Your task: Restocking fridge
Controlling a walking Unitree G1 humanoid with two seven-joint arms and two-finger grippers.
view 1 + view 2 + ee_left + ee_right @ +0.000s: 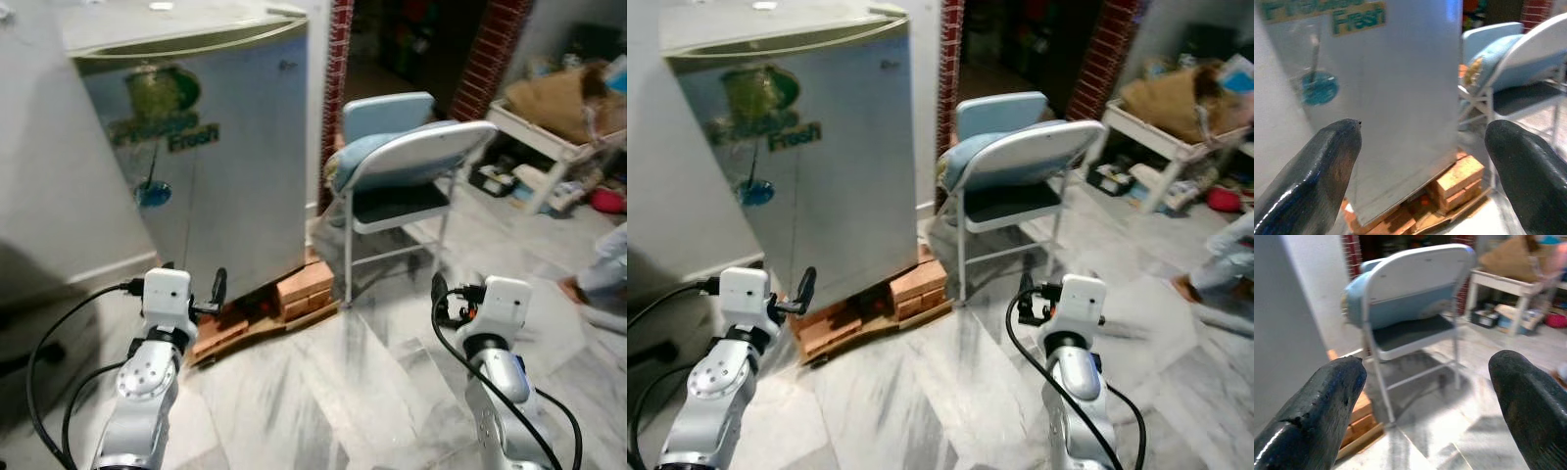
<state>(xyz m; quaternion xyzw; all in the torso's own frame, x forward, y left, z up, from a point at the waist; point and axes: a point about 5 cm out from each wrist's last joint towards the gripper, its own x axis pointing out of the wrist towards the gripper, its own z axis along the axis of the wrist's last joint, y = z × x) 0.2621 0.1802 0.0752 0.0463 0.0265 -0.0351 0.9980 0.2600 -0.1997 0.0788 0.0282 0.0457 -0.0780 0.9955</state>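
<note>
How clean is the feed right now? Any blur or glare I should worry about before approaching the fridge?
Left eye view: slightly soft overall, the fridge sticker lettering smeared, a bright glare patch on its top. Left wrist view: the left tool fingers loom large and fairly sharp, the fridge door behind them soft. Right wrist view: the right tool fingers are fairly sharp, the folding chair only mildly soft.

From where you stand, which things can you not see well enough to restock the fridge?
- Inside of the fridge: hidden, its door is shut in both eye views.
- Door handle: none can be made out on the front.
- Sticker text: blurred, only "Fresh" is readable.
- Items on the white table: too small and blurred to name.
- Person: cut off by the right edge.
- Left pincer and right pincer are open and hold nothing.
</note>
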